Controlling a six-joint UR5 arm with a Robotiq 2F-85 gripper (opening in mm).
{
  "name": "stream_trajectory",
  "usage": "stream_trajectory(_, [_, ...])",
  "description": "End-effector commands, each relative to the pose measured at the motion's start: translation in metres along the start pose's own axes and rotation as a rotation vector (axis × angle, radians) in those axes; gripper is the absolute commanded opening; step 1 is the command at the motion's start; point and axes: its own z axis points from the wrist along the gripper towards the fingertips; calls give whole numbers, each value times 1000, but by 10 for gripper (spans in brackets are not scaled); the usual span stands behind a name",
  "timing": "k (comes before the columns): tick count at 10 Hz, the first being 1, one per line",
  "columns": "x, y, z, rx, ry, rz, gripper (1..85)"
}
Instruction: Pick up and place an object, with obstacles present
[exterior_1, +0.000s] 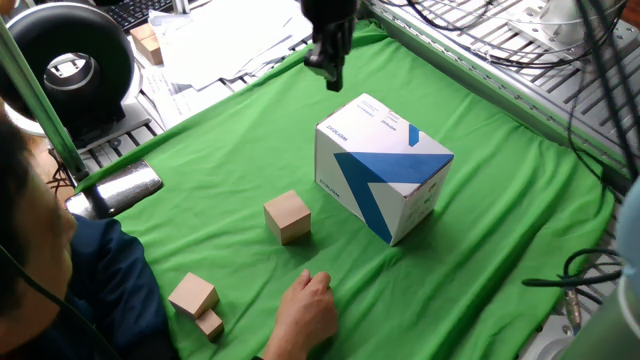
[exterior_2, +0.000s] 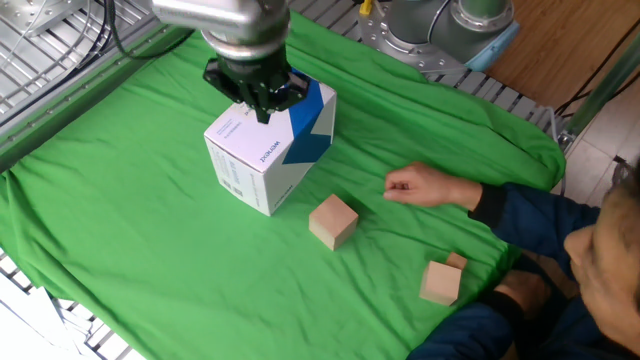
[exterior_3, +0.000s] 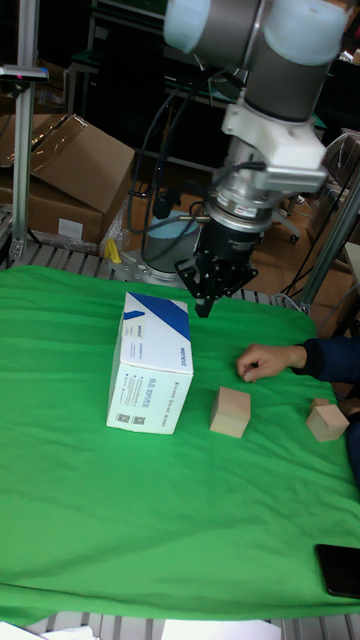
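The object, a small plain tan wooden cube (exterior_1: 287, 216) (exterior_2: 333, 221) (exterior_3: 231, 413), rests on the green cloth just beside the obstacle. That obstacle is a large white box with blue shapes (exterior_1: 385, 165) (exterior_2: 270, 150) (exterior_3: 150, 365). My gripper (exterior_1: 328, 70) (exterior_2: 262, 106) (exterior_3: 204, 302) hangs in the air above the far side of the box, well away from the cube. Its fingers look pressed together and nothing shows between them.
A person's hand (exterior_1: 305, 310) (exterior_2: 420, 186) (exterior_3: 265, 360) lies on the cloth near the cube. A tan block joined with a smaller block (exterior_1: 195, 298) (exterior_2: 440, 282) (exterior_3: 327, 421) sits by the person. A dark phone (exterior_3: 340, 570) lies at the cloth's front corner.
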Motion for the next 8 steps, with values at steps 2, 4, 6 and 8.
stream_trajectory(2, [13, -9, -1, -30, -42, 90, 13])
stream_trajectory(4, [10, -8, 0, -25, -41, 81, 13])
stream_trajectory(6, [10, -10, 0, -12, -37, 62, 13])
stream_trajectory(8, [11, -10, -3, -4, -26, 49, 13])
